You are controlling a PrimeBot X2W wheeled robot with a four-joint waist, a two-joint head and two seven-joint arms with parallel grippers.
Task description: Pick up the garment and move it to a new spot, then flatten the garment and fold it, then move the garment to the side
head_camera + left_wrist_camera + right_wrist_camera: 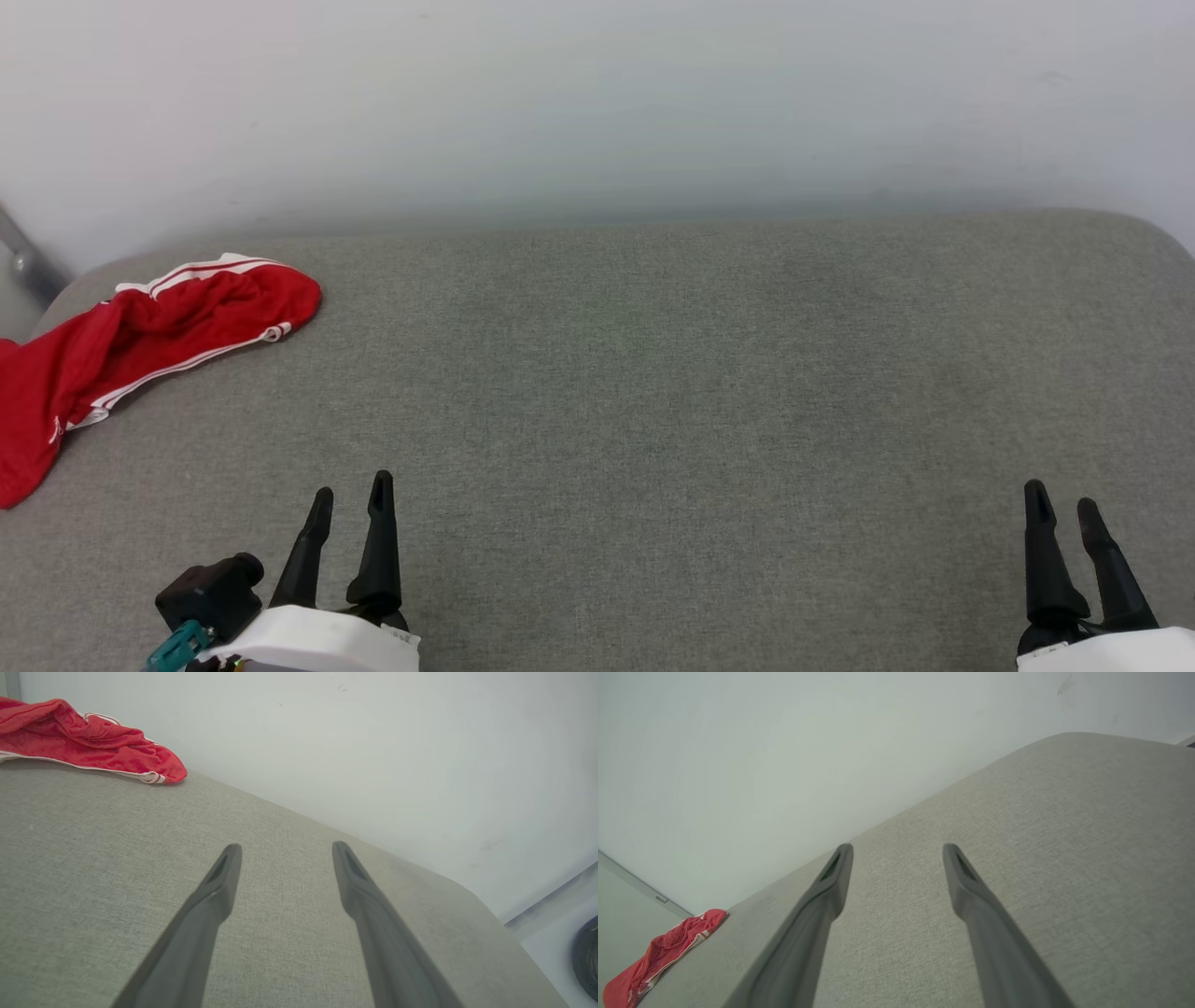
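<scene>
- I see bright, soft, even light in all three views; I cannot tell its source.
- The grey cushion (653, 373) carries no hard shadows, just a faint dark band where it meets the wall (597, 112).
- The wall looks washed-out and pale, without glare spots.
- The garment (159, 327) shows saturated red, with gentle shading in its folds.
- In the wrist views the left gripper (286, 845) and right gripper (897, 845) blur close to the lens, while the weave beyond stays sharp.
- The cushion's far edge bows in the wrist views.
</scene>
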